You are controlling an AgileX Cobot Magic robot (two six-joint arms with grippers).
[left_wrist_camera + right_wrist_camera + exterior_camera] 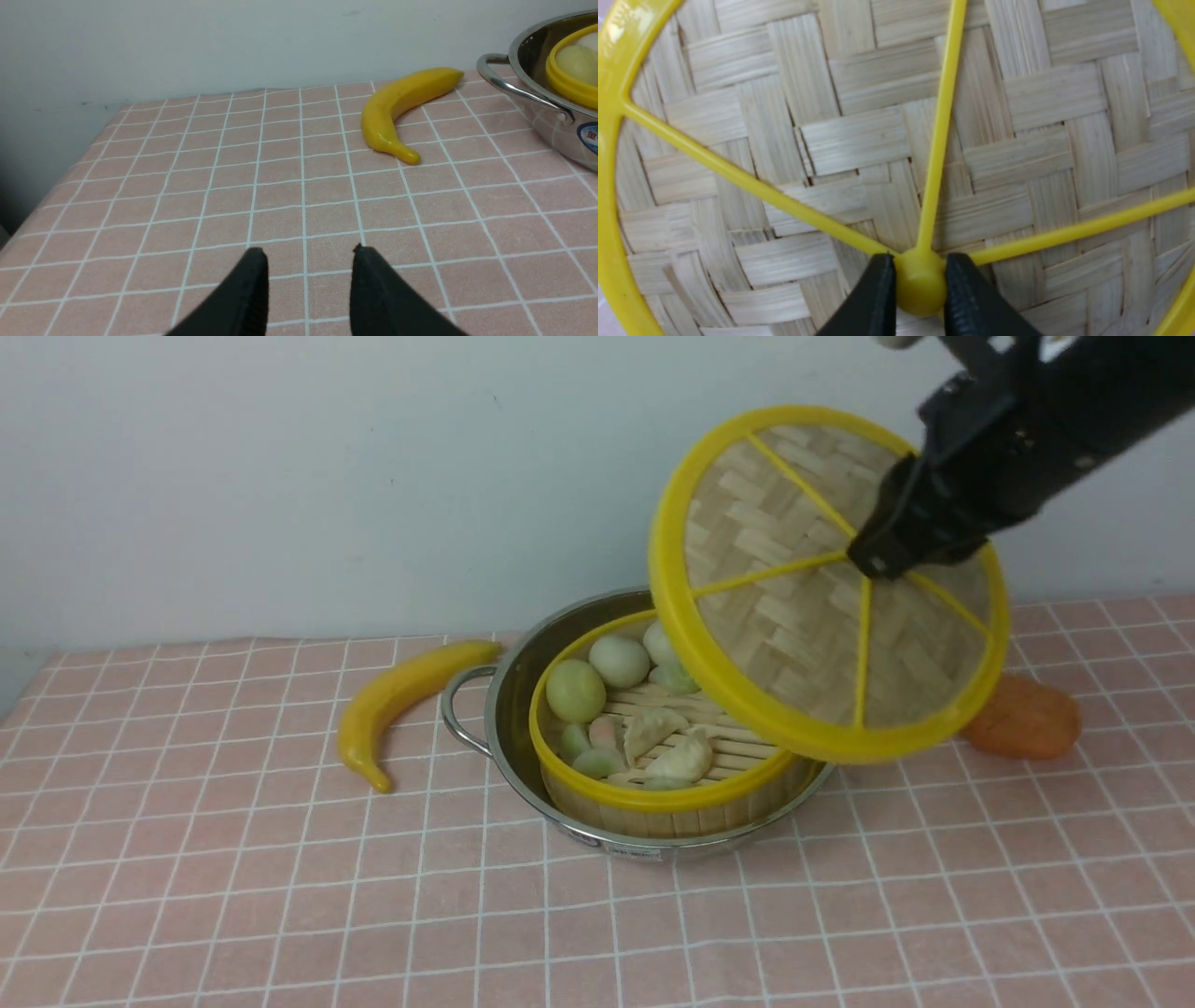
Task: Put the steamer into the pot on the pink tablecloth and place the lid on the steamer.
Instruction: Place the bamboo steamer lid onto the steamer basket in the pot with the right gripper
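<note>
Right gripper (920, 280) pinches just the centre knob of the lid (822, 588), which hangs steeply tilted over the steamer (653, 798), already seated in the pot (509, 709). Knob grip could pivot or slip; the low rim may catch the steamer's edge and seat crooked. Left gripper (308, 261) parted, empty.

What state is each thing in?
Shiny steel pot: upright on pink gridded tablecloth.
Round bamboo steamer basket: seated in pot, uncovered, food inside.
Woven-bamboo disc lid, yellow rim: held aloft, tilted, not on steamer.
Right gripper: fingers shut on lid's knob.
Left gripper: fingers apart, empty.
Yellow banana: lying on tablecloth.
</note>
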